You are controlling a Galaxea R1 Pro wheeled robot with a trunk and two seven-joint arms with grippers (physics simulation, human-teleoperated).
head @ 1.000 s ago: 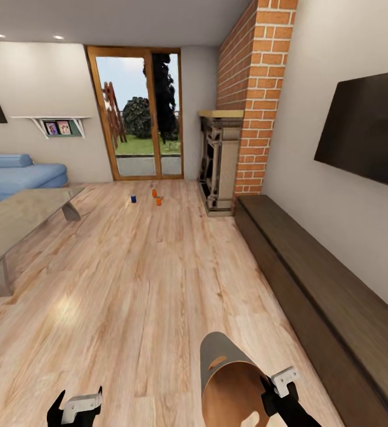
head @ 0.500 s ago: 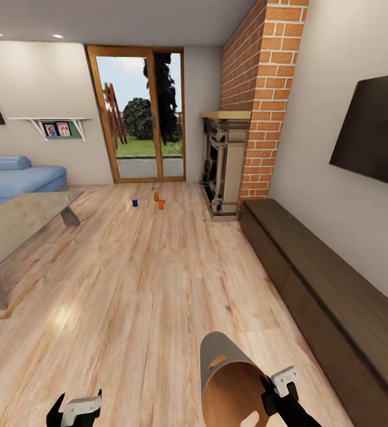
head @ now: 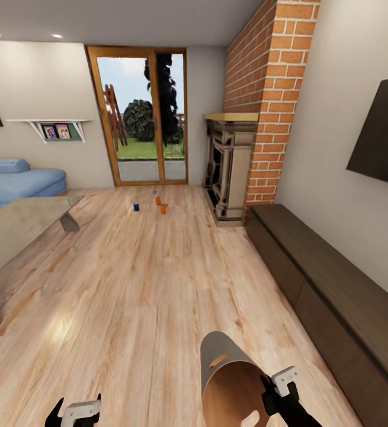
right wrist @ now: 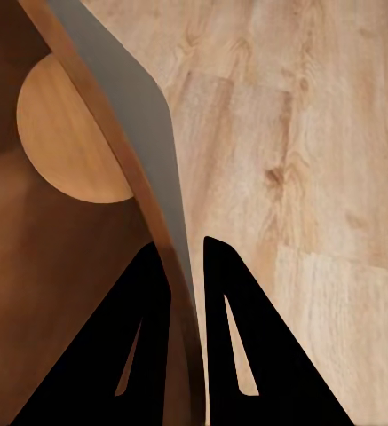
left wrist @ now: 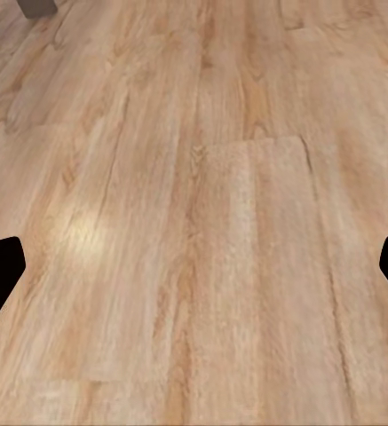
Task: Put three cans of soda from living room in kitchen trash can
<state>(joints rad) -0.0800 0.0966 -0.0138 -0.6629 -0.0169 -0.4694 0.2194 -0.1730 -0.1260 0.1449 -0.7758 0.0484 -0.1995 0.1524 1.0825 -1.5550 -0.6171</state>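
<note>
Plank floor (head: 140,279): pale wood with visible grain and a soft sheen, reflecting a ceiling light. Chimney wall (head: 265,89): rough red brick with pale mortar. Tash can (head: 226,370): smooth matt grey outside, brown wood-toned inside. Sofa (head: 16,181): blue matt upholstery. Low cabinet (head: 330,290): dark wood, matt. Doors (head: 143,118): glass in wood frames.

Three soda cans stand on the floor (head: 128,279) by the glass doors: one blue can (head: 136,207) and two orange ones, the nearer orange can (head: 163,209) and the farther orange can (head: 157,201). One trash can (head: 223,373), grey outside and brown inside. Two pincers: the left pincer (head: 75,409) and the right pincer (head: 275,385). One fireplace (head: 226,166), one brick chimney (head: 271,89), one double glass door (head: 139,118), one blue sofa (head: 16,181), one low surface (head: 16,228), one dark screen (head: 383,136), one long dark bench (head: 330,284). One wall shelf (head: 51,126) with two small pictures.
</note>
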